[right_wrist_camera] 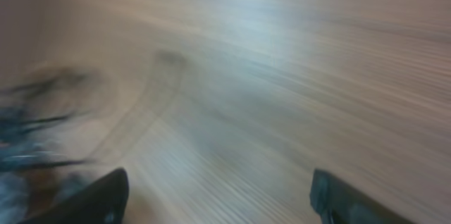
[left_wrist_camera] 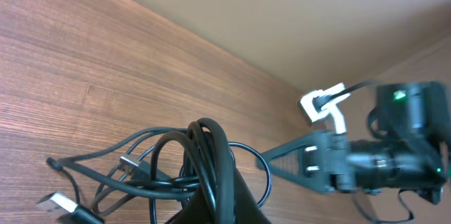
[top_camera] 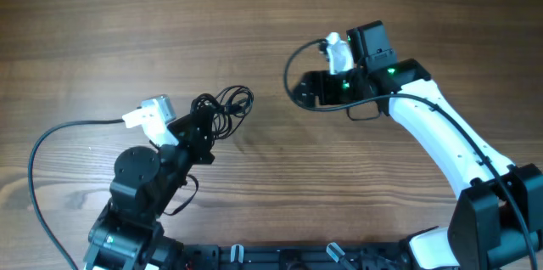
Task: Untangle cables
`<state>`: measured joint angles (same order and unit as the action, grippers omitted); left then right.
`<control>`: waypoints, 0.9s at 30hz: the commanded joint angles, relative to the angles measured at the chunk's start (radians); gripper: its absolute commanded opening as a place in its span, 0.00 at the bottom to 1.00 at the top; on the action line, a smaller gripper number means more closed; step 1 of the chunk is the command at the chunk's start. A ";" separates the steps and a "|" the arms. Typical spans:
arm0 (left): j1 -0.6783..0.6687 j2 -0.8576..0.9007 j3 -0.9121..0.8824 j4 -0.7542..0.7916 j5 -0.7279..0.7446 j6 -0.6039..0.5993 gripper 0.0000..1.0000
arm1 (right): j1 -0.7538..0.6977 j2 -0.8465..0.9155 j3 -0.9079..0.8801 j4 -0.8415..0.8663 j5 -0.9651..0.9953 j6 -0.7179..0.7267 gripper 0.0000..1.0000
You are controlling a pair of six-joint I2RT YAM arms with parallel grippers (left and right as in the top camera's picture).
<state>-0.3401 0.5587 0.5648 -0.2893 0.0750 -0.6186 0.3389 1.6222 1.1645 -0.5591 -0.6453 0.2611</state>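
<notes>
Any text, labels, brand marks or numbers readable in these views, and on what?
None readable.
The cables and their USB plug show no markings.
The right arm shows only a green light, no lettering.
The right wrist view is motion-blurred; nothing legible there.

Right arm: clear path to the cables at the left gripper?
Probably yes. Only bare table lies between the open right gripper and the cables, bunched at the shut left gripper.
</notes>
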 commanded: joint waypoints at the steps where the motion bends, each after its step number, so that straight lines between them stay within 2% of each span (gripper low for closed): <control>1: 0.005 0.047 0.028 0.044 -0.013 0.039 0.04 | 0.031 -0.003 0.006 0.192 -0.497 0.229 0.65; 2: 0.005 0.065 0.028 0.063 -0.013 0.039 0.04 | 0.053 -0.003 0.006 0.253 -0.474 0.291 0.49; 5: 0.004 0.090 0.028 0.100 0.007 0.039 0.04 | 0.116 -0.003 0.006 0.247 -0.240 0.413 0.35; 9: 0.004 0.092 0.028 0.114 0.029 0.039 0.04 | 0.199 -0.002 0.006 0.220 -0.078 0.418 0.34; 14: 0.004 0.092 0.028 0.113 0.033 0.039 0.04 | 0.290 -0.002 0.006 0.183 0.222 0.425 0.31; 16: 0.004 0.092 0.028 0.114 0.033 0.039 0.04 | 0.289 -0.002 0.006 0.164 0.275 0.459 0.23; 18: 0.004 0.092 0.028 0.136 0.063 0.034 0.04 | 0.289 -0.002 0.006 0.153 0.337 0.476 0.07; 19: 0.004 0.092 0.028 0.177 0.115 0.022 0.04 | 0.289 0.001 0.006 0.154 0.359 0.475 0.04; 21: 0.004 0.091 0.028 0.283 0.227 -0.042 0.04 | 0.287 0.008 0.006 0.150 0.372 0.475 0.04; 23: 0.004 0.090 0.028 0.317 0.280 -0.052 0.04 | 0.269 0.008 0.006 0.124 0.455 0.476 0.04; 25: 0.009 0.085 0.028 0.277 0.283 -0.051 0.04 | 0.199 0.008 0.006 0.050 0.503 0.495 0.04; 27: 0.019 0.085 0.028 0.224 0.283 -0.042 0.04 | 0.123 -0.002 0.006 0.023 0.372 0.369 0.04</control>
<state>-0.3386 0.6537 0.5716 -0.0181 0.3046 -0.6506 0.5751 1.6218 1.1675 -0.5045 -0.2344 0.7326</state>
